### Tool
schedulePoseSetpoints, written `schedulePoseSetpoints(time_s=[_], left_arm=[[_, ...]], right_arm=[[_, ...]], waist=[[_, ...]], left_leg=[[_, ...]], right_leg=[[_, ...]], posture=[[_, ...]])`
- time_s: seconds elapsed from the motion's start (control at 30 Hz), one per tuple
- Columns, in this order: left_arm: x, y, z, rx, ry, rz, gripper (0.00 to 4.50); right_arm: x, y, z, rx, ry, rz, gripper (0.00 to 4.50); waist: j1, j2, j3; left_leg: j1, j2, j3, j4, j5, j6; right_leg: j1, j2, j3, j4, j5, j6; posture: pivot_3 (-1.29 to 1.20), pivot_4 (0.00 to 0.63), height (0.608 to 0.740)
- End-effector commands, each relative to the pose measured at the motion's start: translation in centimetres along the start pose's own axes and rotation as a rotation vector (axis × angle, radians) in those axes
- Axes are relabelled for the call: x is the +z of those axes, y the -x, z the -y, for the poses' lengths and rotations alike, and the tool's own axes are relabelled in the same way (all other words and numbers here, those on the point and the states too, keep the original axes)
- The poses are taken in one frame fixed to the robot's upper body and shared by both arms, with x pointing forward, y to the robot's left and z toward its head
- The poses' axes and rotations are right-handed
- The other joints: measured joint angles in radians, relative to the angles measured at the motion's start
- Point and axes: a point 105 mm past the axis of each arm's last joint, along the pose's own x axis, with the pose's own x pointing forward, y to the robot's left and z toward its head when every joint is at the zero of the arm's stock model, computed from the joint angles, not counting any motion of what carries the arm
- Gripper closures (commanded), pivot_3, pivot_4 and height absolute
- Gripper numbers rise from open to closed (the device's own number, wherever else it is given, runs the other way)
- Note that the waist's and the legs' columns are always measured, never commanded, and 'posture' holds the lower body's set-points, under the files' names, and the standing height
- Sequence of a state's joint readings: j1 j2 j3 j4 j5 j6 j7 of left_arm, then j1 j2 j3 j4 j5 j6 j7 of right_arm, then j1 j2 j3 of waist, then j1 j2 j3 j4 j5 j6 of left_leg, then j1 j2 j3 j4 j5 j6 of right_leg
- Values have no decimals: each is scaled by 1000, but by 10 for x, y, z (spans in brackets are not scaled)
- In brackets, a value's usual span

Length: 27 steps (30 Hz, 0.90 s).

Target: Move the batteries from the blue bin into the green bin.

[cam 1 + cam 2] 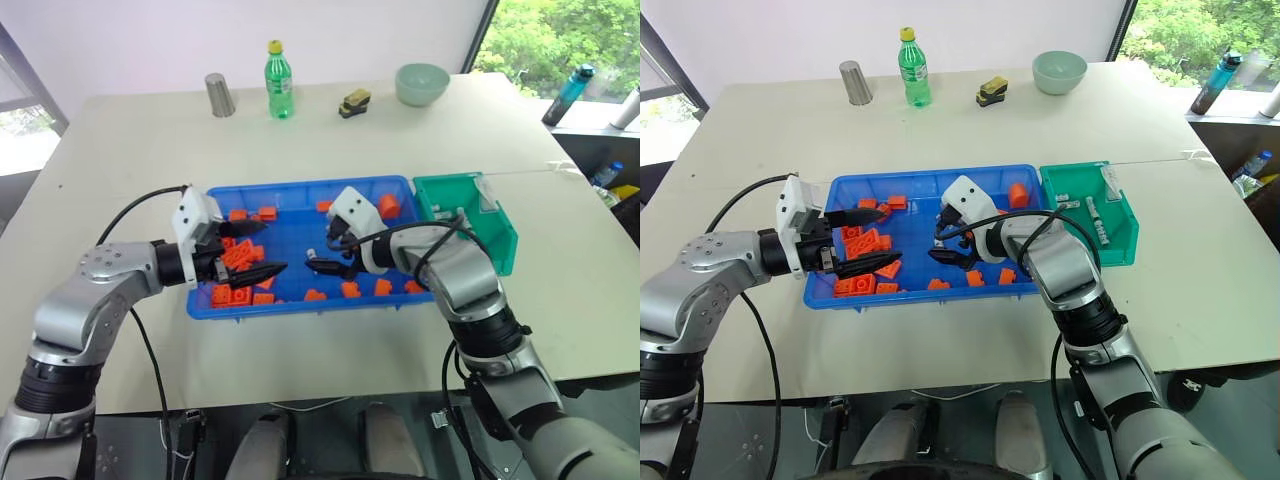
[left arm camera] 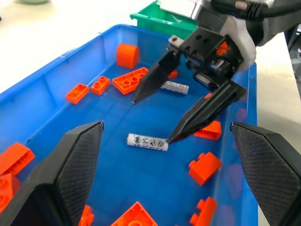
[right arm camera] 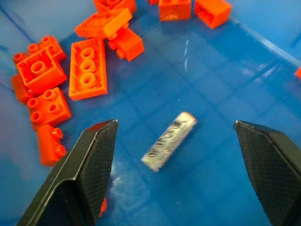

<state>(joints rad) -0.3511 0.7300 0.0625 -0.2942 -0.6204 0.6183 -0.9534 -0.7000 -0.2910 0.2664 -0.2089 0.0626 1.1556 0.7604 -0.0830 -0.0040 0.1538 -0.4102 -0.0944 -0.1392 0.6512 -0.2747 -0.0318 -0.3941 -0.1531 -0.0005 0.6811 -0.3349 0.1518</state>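
The blue bin (image 1: 300, 190) lies in the middle of the table, with the green bin (image 1: 505, 240) against its right end. One of the batteries (image 3: 169, 140) lies on the blue floor directly under my right gripper (image 2: 151, 121), which is open and straddles it without touching. A second battery (image 2: 175, 87) lies further back, partly behind that gripper. Four batteries (image 1: 1095, 215) rest inside the green bin. My left gripper (image 1: 275, 246) hovers open and empty over the bin's left part, pointing at the right gripper.
Orange toy bricks (image 1: 238, 255) are scattered over the blue bin, thickest at its left end. At the table's far side stand a metal cup (image 1: 220, 95), a green bottle (image 1: 279, 80), a small yellow-black object (image 1: 354, 103) and a pale green bowl (image 1: 421, 84).
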Motion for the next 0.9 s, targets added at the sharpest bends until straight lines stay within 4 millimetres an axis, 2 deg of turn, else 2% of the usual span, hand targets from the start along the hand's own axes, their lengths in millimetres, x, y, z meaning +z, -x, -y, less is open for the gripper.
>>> schedulePoseSetpoints(time_s=[0.03,0.3,0.33,0.4,0.57,0.6,0.77,0.9], left_arm=[[11,2,-1,-8,-52,20,0],[13,5,1,-5,-62,12,0],[13,5,1,-3,-63,12,0],[13,6,1,1,-64,11,0],[13,6,0,7,-66,13,0],[12,6,0,7,-65,13,0],[11,2,2,-13,-63,19,0],[10,-1,4,-41,-68,20,0]], right_arm=[[1,-5,-2,-8,-23,19,445],[-26,-22,13,-61,-14,-47,445],[-28,-23,13,-59,-5,-50,965],[-29,-24,12,-50,15,-51,1705],[-23,-19,9,-30,24,-33,4213],[-22,-18,9,-29,25,-30,4412],[-2,7,21,-39,2,33,4409],[24,61,54,-135,-45,132,4409]], waist=[[11,0,0],[14,0,0],[13,0,0],[13,0,0],[13,0,0],[13,0,0],[15,0,0],[19,0,0]], left_leg=[[0,0,0,0,0,0],[0,-1,0,1,0,0],[0,0,0,1,0,0],[0,0,0,1,0,0],[0,0,0,1,0,0],[0,0,0,1,0,0],[0,0,0,1,0,0],[0,-1,0,1,0,0]], right_leg=[[0,0,0,0,0,0],[0,0,0,0,0,0],[1,0,0,0,0,0],[1,0,0,0,0,0],[1,0,0,0,0,0],[1,0,0,0,0,0],[1,0,0,-1,0,0],[1,-1,0,-1,0,0]], posture=[[0,150,727],[0,150,727],[0,150,727],[0,150,727],[0,150,727],[0,150,727],[0,150,727],[0,150,727]])
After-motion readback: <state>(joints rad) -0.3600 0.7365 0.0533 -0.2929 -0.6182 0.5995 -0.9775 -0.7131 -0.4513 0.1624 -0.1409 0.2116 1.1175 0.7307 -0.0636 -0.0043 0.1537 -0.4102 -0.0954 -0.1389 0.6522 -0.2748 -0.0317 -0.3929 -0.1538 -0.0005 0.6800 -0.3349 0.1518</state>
